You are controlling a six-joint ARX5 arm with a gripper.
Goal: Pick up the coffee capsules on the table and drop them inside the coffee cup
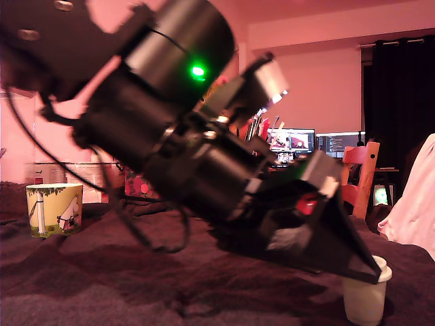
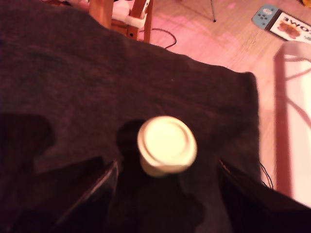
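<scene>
The jaws stand apart, one dark finger (image 2: 92, 194) on each side of the cream lidded cup, which sits upright on its narrow end with its wide rimmed top facing up; neither finger touches it in the wrist view. The gripper (image 2: 167, 189) hangs just above and around it. In the exterior view the same lidded cup stands at the lower right, on the table (image 1: 136, 285), with the black tip of the gripper (image 1: 353, 268) reaching its rim; whether they touch cannot be told there. Only this one lidded cup shows.

The table is covered by a dark brown fuzzy blanket, and its edge drops to a pale wooden floor (image 2: 218, 43) in the wrist view. On that floor lies a flat card or box (image 2: 291, 24) with printed letters cut off by the picture's edge; they are too partial to read with confidence.

The coffee cup (image 1: 54, 209) stands at the exterior view's far left, well apart from the lidded cup, yellow-green with a white creature and a pale tower printed on it. Its inside is hidden from this angle.

Behind the arm (image 1: 163, 122), which carries a lit green light (image 1: 198, 70), are two lit monitors (image 1: 316, 142), their text too small to read, and an orange wooden chair (image 1: 360, 170).
</scene>
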